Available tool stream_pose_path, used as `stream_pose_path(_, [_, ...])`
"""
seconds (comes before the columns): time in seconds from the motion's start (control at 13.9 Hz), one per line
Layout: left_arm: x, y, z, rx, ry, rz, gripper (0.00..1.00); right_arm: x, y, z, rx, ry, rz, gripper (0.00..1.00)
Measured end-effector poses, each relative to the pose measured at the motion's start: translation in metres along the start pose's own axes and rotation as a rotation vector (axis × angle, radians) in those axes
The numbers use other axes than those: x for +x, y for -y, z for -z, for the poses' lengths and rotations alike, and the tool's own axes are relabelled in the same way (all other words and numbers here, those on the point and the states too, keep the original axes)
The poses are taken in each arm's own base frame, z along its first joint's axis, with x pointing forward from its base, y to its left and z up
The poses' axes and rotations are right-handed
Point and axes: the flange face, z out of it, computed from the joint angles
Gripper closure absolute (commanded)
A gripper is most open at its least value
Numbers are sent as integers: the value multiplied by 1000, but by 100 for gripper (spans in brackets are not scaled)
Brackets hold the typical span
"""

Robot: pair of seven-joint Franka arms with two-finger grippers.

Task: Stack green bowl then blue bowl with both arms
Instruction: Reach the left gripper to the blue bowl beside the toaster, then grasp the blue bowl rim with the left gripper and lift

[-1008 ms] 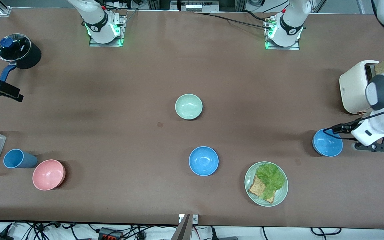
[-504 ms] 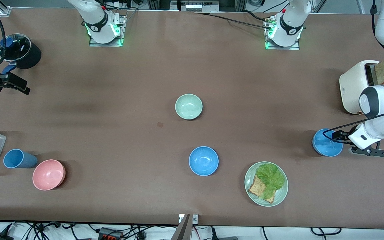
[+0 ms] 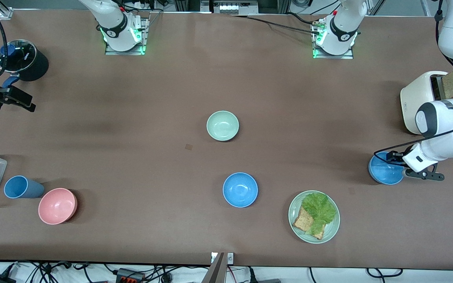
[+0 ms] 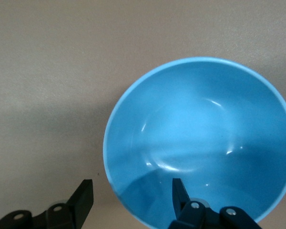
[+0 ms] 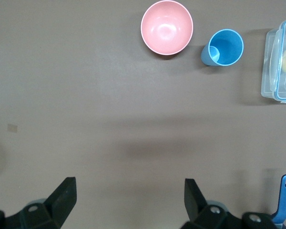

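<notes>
Brown table (image 3: 132, 157): left gripper (image 4: 133, 193) now lower, astride blue bowl (image 4: 200, 143) rim.

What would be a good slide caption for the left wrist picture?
Left gripper straddles the rim of a blue bowl on the brown table.

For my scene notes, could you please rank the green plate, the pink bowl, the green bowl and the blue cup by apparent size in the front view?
1. green plate
2. pink bowl
3. green bowl, only slightly smaller, so that order is unsure
4. blue cup
</notes>
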Motion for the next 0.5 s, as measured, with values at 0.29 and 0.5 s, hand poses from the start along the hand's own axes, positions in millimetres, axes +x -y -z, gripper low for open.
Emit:
stream_pose_path(0.29, [0,-1,0,-2,-1,-1,97,-1,1,2,0,-4,3,0])
stream_pose_path(0.5, [3,-6,4,-5,-8,-8,99,-2,1,4,0,-7,2,0])
